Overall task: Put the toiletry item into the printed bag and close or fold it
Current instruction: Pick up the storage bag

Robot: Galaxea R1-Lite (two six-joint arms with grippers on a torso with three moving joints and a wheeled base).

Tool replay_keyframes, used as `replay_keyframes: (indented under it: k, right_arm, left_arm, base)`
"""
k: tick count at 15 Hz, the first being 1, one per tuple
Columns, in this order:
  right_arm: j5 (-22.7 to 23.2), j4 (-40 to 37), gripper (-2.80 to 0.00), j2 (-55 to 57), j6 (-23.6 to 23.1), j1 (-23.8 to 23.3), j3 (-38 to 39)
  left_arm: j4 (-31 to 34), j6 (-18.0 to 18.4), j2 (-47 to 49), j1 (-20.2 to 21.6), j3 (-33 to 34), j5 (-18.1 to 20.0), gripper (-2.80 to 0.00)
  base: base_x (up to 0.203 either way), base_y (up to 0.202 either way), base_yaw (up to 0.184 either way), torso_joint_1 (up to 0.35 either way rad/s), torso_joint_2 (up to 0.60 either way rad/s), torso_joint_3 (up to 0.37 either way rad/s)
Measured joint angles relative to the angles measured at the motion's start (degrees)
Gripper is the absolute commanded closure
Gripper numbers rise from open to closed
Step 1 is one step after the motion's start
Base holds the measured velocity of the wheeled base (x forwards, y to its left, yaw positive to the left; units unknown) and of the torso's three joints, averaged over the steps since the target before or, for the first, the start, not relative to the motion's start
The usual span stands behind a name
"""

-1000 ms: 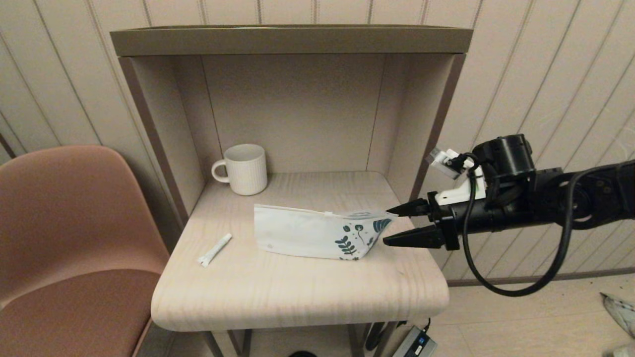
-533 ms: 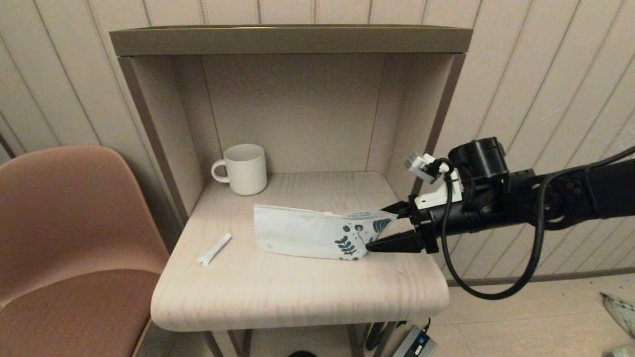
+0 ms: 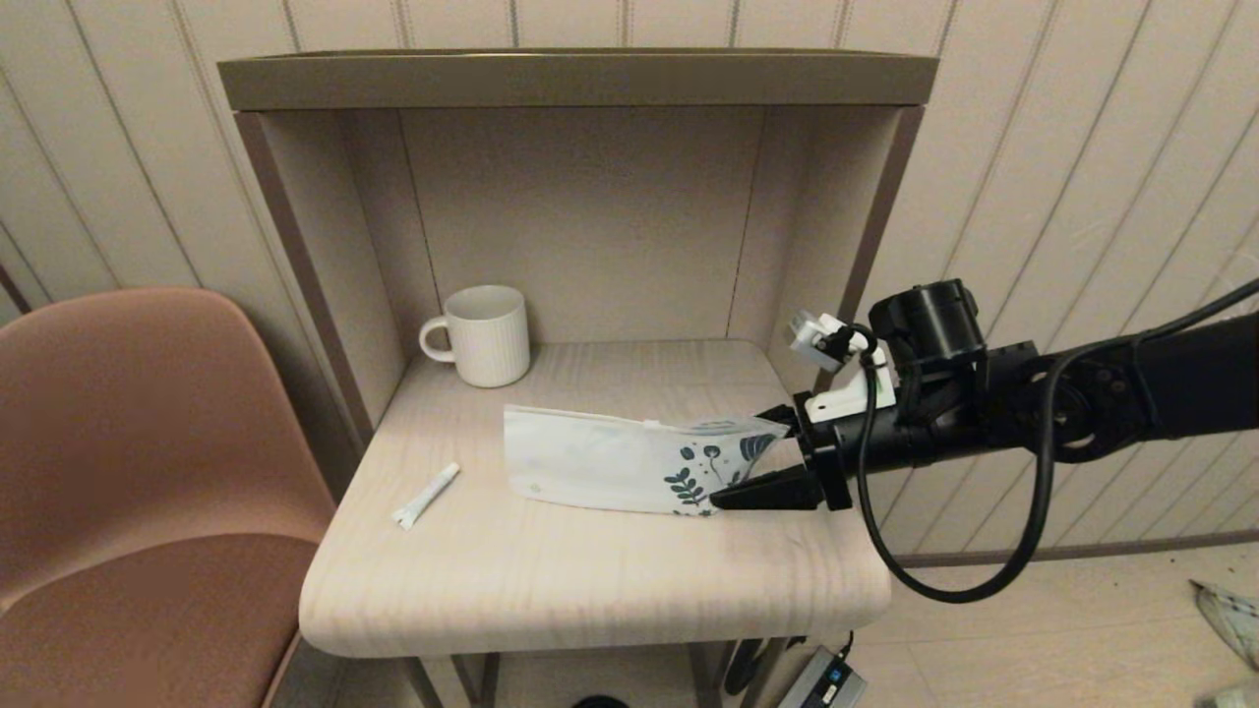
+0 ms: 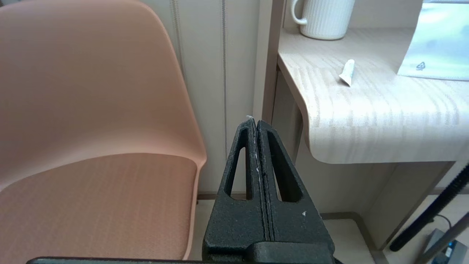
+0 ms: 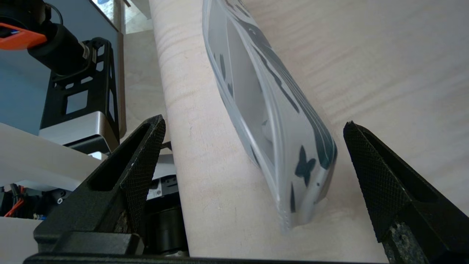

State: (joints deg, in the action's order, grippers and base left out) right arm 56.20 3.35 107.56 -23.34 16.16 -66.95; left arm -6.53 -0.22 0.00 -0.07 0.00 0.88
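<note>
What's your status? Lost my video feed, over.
Right gripper open, straddling printed end of the printed bag. Left gripper shut, parked beside the chair. Toiletry item on the shelf, outside bag. Nothing in the way.

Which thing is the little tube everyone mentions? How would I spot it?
Look at the pale wooden shelf beside the pink chair. Near its left front edge lies the toiletry item, alone: far smaller and slimmer than the printed bag or white mug.

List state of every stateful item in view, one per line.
printed bag: standing on its edge on the table, between the open jaws
toiletry tube: lying flat, outside the bag
mug: upright
right gripper: open, straddling the bag's printed end
left gripper: shut, parked beside the chair
</note>
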Motion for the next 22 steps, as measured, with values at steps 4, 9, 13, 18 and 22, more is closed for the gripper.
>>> replay_keyframes:
  k: [4,9,13,18,22]
  right_arm:
    - [0.04,1.28,-2.80,0.11,0.02,-0.15,0.06]
    - [0.06,1.55,0.00,0.21,0.04,-0.04,0.59]
    - [0.10,1.41,0.00,0.10,0.12,0.18,0.63]
    - [0.08,1.55,0.00,-0.94,-0.02,0.65,1.79]
    - [-0.05,1.03,0.00,-5.10,0.09,0.68,4.08]
  left_arm:
    - [0.00,-0.04,0.00,-0.02,0.00,0.00,0.00]
    - [0.00,0.00,0.00,-0.02,0.00,0.00,0.00]
    - [0.01,-0.04,0.00,-0.02,0.00,0.00,0.00]
    - [0.01,-0.08,0.00,-0.04,0.00,0.00,0.00]
    - [1.33,2.64,0.16,0.00,-0.05,-0.28,0.00]
  base:
    - [0.000,0.000,0.000,0.000,0.00,0.000]
    - [0.000,0.000,0.000,0.000,0.00,0.000]
    - [0.000,0.000,0.000,0.000,0.00,0.000]
    - [0.000,0.000,0.000,0.000,0.00,0.000]
    - [0.000,0.000,0.000,0.000,0.00,0.000]
